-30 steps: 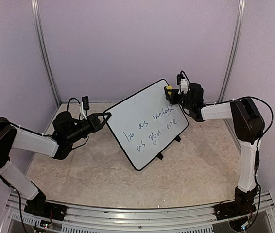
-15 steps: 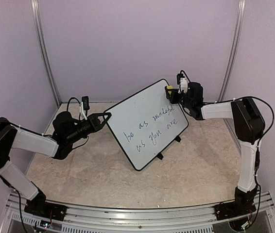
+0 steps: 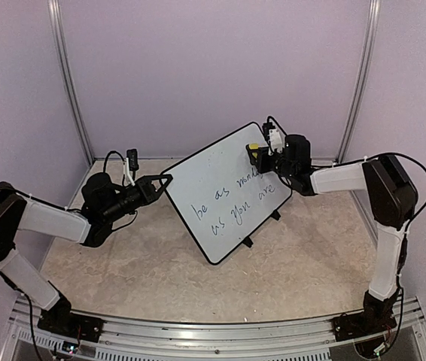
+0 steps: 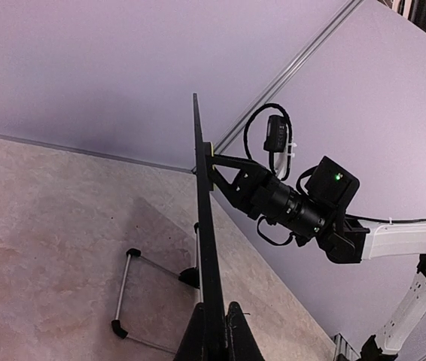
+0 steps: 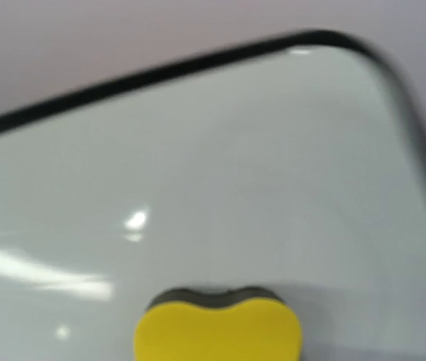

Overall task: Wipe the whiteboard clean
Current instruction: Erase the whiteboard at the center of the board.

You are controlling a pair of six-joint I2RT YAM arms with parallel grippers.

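1. Seen mid-table (image 3: 303, 256): whiteboard (image 3: 220, 169), propped on its wire stand (image 4: 134, 289) and leaning back, with two lines of writing (image 3: 235, 199) across the lower middle.
2. Left jaws: clenched on the whiteboard's left edge, holding it steady; seen edge-on (image 4: 202, 226) from the left wrist.
3. Right jaws: grasping a yellow sponge (image 3: 253, 148), set at the board face near the far right corner, just above the end of the top line. Contact looks likely from the right wrist view (image 5: 218, 331), but cannot be told for sure.
4. Likely step in hand: bringing the sponge down onto the writing, most of it not yet wiped.
5. Risk of pushing too hard: could rock the leaning board back on its stand or twist it in the left jaws, since only one edge is clamped.
6. Risk of pressing too lightly: would leave the ink smeared or untouched, and would call for more passes.
7. Risk of a stroke running off the far right corner: sponge close to the rim there, so it could catch on the edge and be dragged out of the jaws.
8. Risk of the stand feet skidding on the smooth table under sideways wiping, shifting the board out of line.
9. Risk of missing the lower line: farther from the sponge, so a longer reach across.
10. Containers: none in view, so nothing to report inside any.
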